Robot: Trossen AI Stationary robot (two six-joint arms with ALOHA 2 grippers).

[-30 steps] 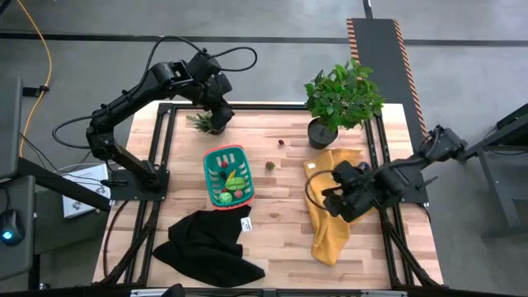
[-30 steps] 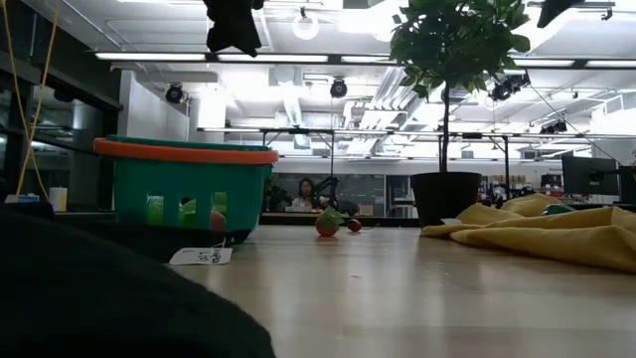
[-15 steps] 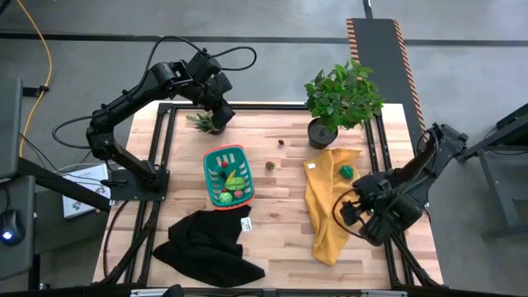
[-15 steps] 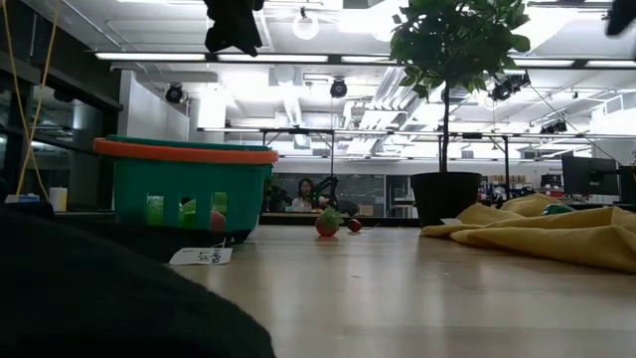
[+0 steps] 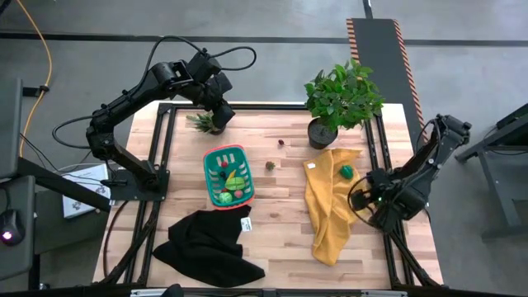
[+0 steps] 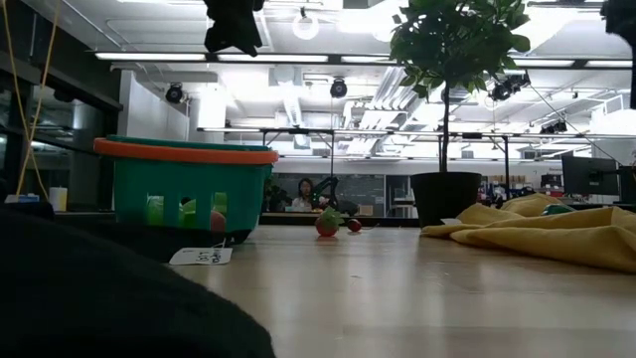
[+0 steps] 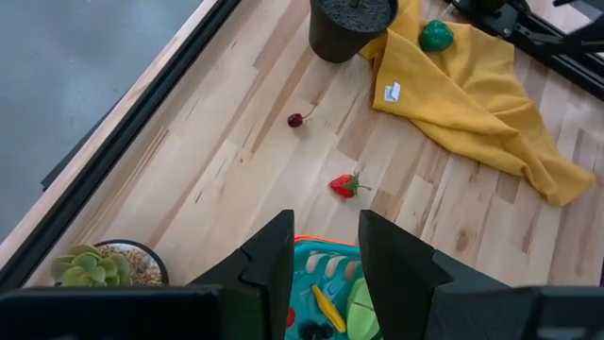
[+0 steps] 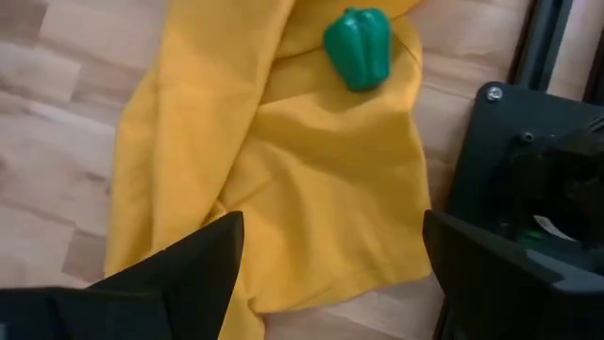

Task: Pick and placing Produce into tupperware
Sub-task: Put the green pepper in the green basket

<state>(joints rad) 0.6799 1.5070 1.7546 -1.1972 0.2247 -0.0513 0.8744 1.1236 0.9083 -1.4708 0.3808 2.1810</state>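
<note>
The teal basket with a red-pink rim (image 5: 228,175) (image 6: 184,189) stands on the wood, with several small toy pieces inside. A red strawberry (image 5: 270,166) (image 7: 346,185) and a dark cherry (image 5: 281,142) (image 7: 296,120) lie on the table to the right of it. A green pepper (image 5: 347,172) (image 8: 359,45) rests on the yellow cloth (image 5: 330,206). My left gripper (image 5: 216,115) (image 7: 326,274) hangs open above the basket's far end, beside a small succulent (image 5: 200,122). My right gripper (image 5: 363,200) (image 8: 330,283) is wide open at the cloth's right edge, holding nothing.
A tall potted plant (image 5: 338,99) stands at the far edge, its pot (image 7: 354,24) touching the yellow cloth. A black cloth (image 5: 206,239) lies heaped at the near left, below the basket. Bare wood lies between the basket and the yellow cloth.
My right gripper has drawn back from over the yellow cloth toward the table's right edge. The green pepper, hidden under that arm a second ago, now shows lying on the cloth. The left arm and the basket have stayed put.
</note>
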